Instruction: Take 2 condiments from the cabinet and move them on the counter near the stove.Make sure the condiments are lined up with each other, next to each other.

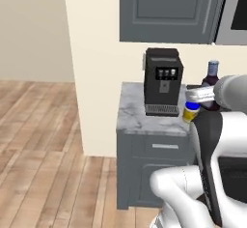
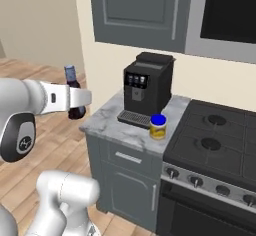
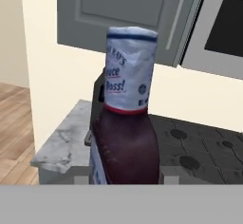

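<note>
Left base view: dark grey cabinet (image 1: 169, 10) overhead with its door closed, the microwave (image 1: 236, 9) beside it at right. Narrow marble counter (image 1: 132, 111) below carries a black coffee machine (image 1: 162, 82); the yellow jar with the blue lid (image 1: 191, 111) stands on the counter at the machine's right front corner, partly behind the arm. The dark bottle (image 1: 211, 79) shows upright just above the arm's wrist, its lower part hidden. Right base view: the gripper (image 2: 80, 100) is clamped on the bottle's (image 2: 73, 92) body, holding it upright in the air to the left of the counter (image 2: 107, 120), off its edge and above the wood floor (image 2: 30, 80). The jar (image 2: 158, 127) sits at the counter's right end, just beside the stove (image 2: 215, 140) and in front of the coffee machine (image 2: 146, 87). Hand view: the bottle (image 3: 126, 123) stands close up between the fingers, white-wrapped neck with printed lettering above a dark red-brown body; the stove grates (image 3: 199, 149) and a counter corner (image 3: 61, 144) lie beyond it, the cabinet door (image 3: 118, 14) above.
</note>
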Robot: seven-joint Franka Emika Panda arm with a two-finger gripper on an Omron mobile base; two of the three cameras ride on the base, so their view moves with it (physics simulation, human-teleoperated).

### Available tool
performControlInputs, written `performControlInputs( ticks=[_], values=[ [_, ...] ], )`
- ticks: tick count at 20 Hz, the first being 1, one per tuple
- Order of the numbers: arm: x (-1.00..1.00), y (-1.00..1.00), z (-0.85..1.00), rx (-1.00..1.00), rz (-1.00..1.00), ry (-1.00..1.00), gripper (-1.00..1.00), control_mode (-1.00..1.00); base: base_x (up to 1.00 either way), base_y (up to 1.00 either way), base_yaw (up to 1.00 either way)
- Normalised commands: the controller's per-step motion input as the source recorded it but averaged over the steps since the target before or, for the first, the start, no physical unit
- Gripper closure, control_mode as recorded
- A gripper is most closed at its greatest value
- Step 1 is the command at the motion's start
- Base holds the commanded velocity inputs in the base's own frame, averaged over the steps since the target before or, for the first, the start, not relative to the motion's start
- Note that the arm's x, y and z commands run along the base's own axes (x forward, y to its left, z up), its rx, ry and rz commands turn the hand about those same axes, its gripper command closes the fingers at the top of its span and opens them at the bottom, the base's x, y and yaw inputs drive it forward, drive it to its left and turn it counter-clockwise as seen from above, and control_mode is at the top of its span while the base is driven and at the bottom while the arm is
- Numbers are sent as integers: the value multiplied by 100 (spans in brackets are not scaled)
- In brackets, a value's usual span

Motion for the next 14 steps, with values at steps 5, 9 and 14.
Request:
performControlInputs(
  ticks=[5,9,14],
  values=[
    [0,0,0,0,0,0,100,100,44,0,-4],
    [0,0,0,0,0,0,100,100,23,10,-8],
    [0,0,0,0,0,0,100,100,2,33,-13]
  ],
)
